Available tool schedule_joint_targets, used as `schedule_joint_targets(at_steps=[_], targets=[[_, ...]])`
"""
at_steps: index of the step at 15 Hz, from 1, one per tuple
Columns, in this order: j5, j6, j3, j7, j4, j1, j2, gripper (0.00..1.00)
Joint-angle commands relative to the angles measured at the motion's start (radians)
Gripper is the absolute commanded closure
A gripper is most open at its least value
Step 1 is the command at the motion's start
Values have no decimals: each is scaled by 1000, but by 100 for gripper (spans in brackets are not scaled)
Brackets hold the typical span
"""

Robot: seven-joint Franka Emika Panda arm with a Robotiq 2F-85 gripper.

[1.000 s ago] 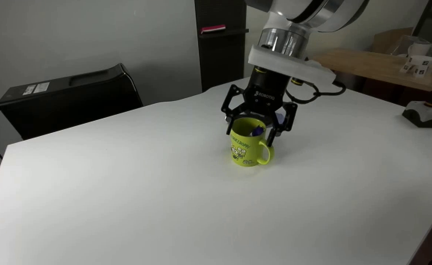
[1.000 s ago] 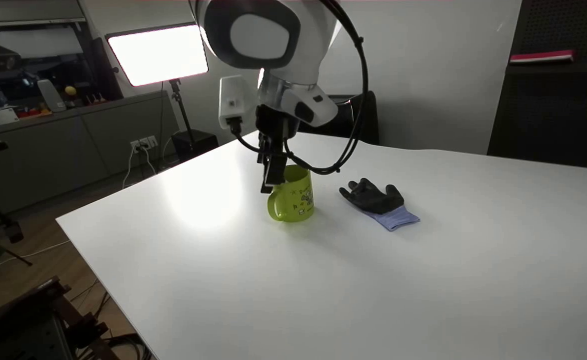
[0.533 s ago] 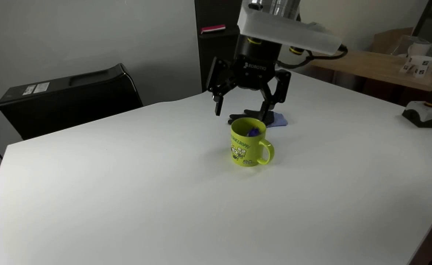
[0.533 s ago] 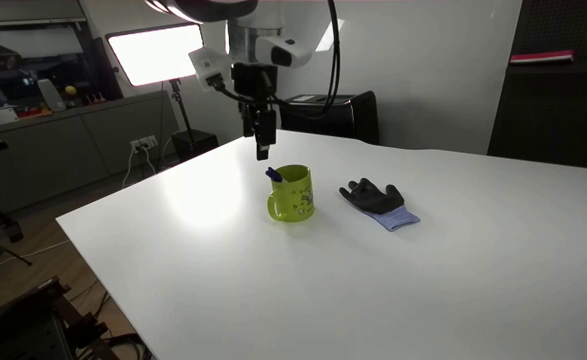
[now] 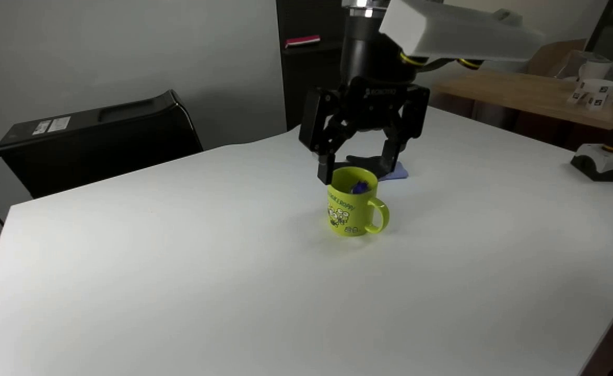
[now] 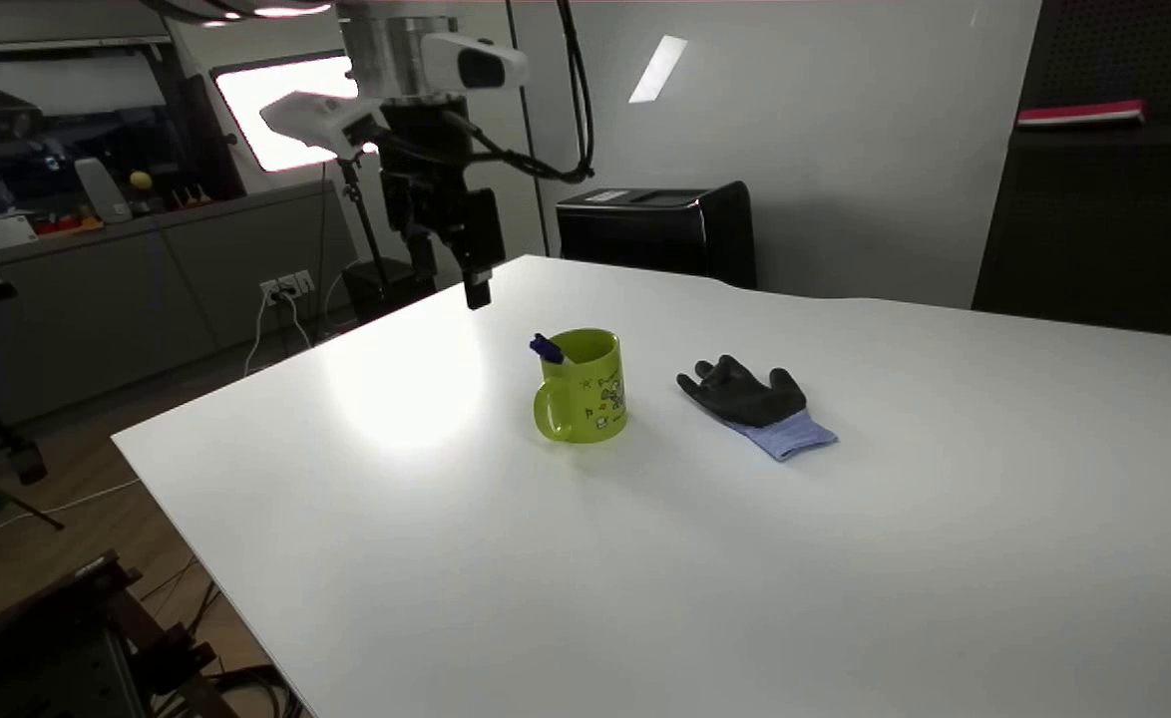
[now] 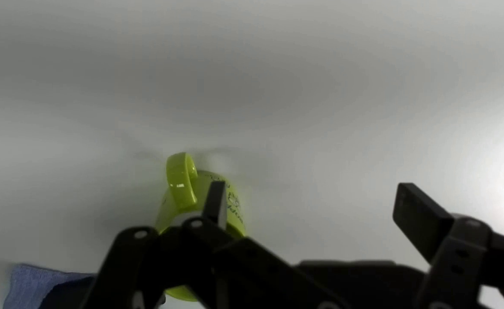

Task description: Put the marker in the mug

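The lime-green mug [image 5: 351,214] stands upright on the white table, and it also shows in an exterior view [image 6: 590,399]. The marker [image 6: 547,348] leans inside the mug, its dark blue-purple cap at the rim on the handle side; the cap also shows in an exterior view [image 5: 359,187]. The rest of the marker is mostly hidden by the mug wall. My gripper [image 6: 451,279] is open and empty, above the table and apart from the mug. In the wrist view my open fingers [image 7: 314,197] hide part of the mug [image 7: 179,180], and the cap is hidden.
A black glove with a blue cuff [image 6: 745,399] lies on the table near the mug. A large black box [image 6: 660,239] stands beyond the table's back edge. A grey and black device [image 5: 604,163] sits at the table's side.
One second ago my open gripper was low around the mug's rim. It has risen and moved away from the mug. The cap has shifted slightly; the mug has not moved.
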Motion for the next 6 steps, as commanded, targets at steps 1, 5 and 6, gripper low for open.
schedule_joint_targets(at_steps=[1,5,6], targets=[[-6,0,13,3,-10,-8,-8,0],[-4,0,13,1,-9,-11,-2,0],[-4,0,13,1,-9,-12,-2,0]])
